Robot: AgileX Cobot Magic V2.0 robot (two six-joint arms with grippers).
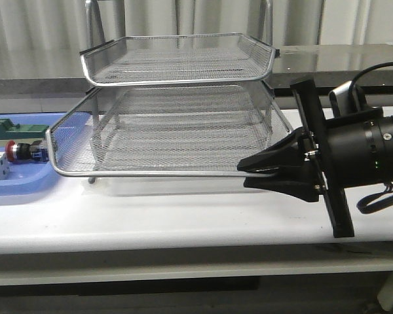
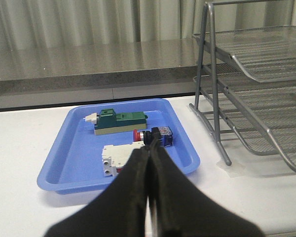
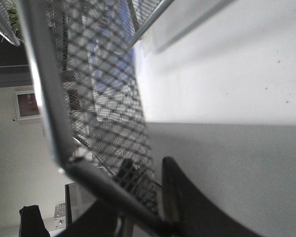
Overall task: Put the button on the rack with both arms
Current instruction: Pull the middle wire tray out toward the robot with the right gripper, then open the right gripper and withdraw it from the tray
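The button [image 1: 25,152], with a red head and a blue rear block, lies on its side in the blue tray [image 1: 26,184] at the far left. In the left wrist view the button [image 2: 157,137] sits just past my left gripper [image 2: 149,144], which is shut and empty. This gripper is outside the front view. The silver mesh rack [image 1: 177,59] stands mid-table with its bottom tray [image 1: 150,174] slid out toward me. My right gripper [image 1: 247,171] is shut on that tray's front rim near its right corner. Up close, the right gripper's fingers [image 3: 147,165] straddle the metal rim of the tray.
A green block [image 2: 119,121] and a white cube [image 2: 117,157] share the blue tray [image 2: 69,148] with the button. The rack's legs [image 2: 214,113] stand just right of the tray. A dark counter runs behind the table.
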